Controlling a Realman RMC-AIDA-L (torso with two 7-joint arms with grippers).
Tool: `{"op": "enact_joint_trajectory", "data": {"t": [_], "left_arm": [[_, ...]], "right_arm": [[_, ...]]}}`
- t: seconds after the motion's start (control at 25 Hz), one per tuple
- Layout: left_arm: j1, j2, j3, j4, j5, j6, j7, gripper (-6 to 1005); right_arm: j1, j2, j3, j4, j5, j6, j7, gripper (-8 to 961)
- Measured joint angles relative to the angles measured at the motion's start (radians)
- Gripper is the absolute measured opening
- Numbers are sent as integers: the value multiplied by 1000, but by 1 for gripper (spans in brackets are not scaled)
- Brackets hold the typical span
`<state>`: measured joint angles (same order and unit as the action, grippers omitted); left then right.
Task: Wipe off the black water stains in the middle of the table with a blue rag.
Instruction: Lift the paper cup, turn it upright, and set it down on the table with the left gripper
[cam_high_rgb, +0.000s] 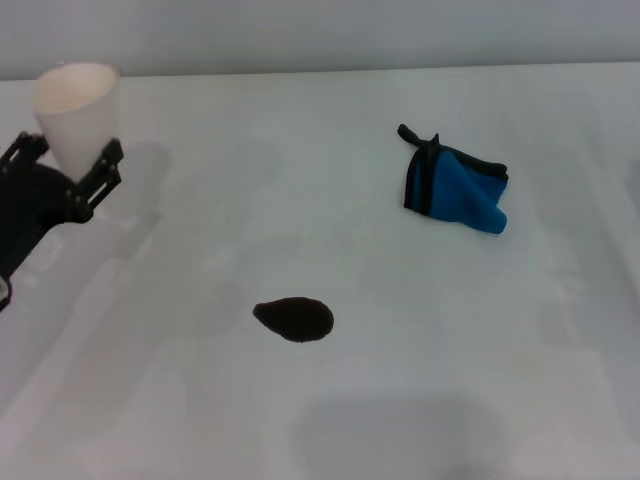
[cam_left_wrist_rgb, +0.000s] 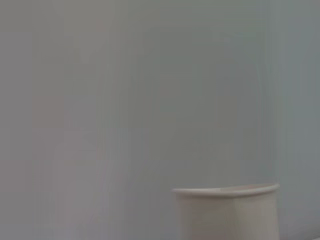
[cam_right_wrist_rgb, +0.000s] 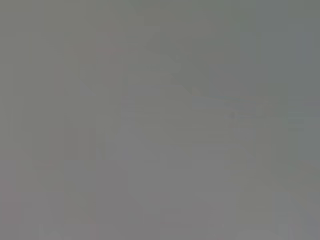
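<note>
The black water stains (cam_high_rgb: 295, 319) form one dark glossy teardrop blot near the middle of the white table (cam_high_rgb: 330, 420). To the right and farther back lies the blue rag (cam_high_rgb: 455, 186), crumpled, with its black trim band and loop toward the left. Nothing touches either of them. At the far left, my left gripper (cam_high_rgb: 66, 168) is shut on a white paper cup (cam_high_rgb: 78, 108), held upright well away from the stain and rag. The cup (cam_left_wrist_rgb: 227, 215) also shows at the bottom, right of centre, in the left wrist view. My right gripper is out of view.
The table's far edge (cam_high_rgb: 320, 70) meets a grey wall at the back. A faint shadow (cam_high_rgb: 400, 440) lies on the tabletop near the front edge. The right wrist view is only a plain grey surface.
</note>
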<state>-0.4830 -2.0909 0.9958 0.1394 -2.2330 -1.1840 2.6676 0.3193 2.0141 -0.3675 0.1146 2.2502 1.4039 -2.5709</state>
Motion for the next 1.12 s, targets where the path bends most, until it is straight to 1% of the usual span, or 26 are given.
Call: {"op": "enact_joint_trajectory", "data": {"t": [0.08,0.24,0.52,0.6,0.88,1.12], "left_arm": [[-6,-1,-1,-40,-34,14,23,726],[-15,-2,-8,-81,-64,62,26,726],[-21,-4,-3,-92,-79,132,31,727],[-33,-4,-5,-99,-80,175,31,728],[-56,-5,-3,-115,-80,249,34,730],[-63,-5,-3,-134,-79,265,40,732]], "right_arm": [[0,-1,-11,0,0,1,0,844],[-1,-1,-30,-1,0,3,0,845],[-6,-2,-40,-9,0,5,0,844],[-7,-2,-45,-10,0,7,0,844],[-5,-2,-46,-12,0,6,0,845],[-1,-2,-45,-13,0,3,0,844]]}}
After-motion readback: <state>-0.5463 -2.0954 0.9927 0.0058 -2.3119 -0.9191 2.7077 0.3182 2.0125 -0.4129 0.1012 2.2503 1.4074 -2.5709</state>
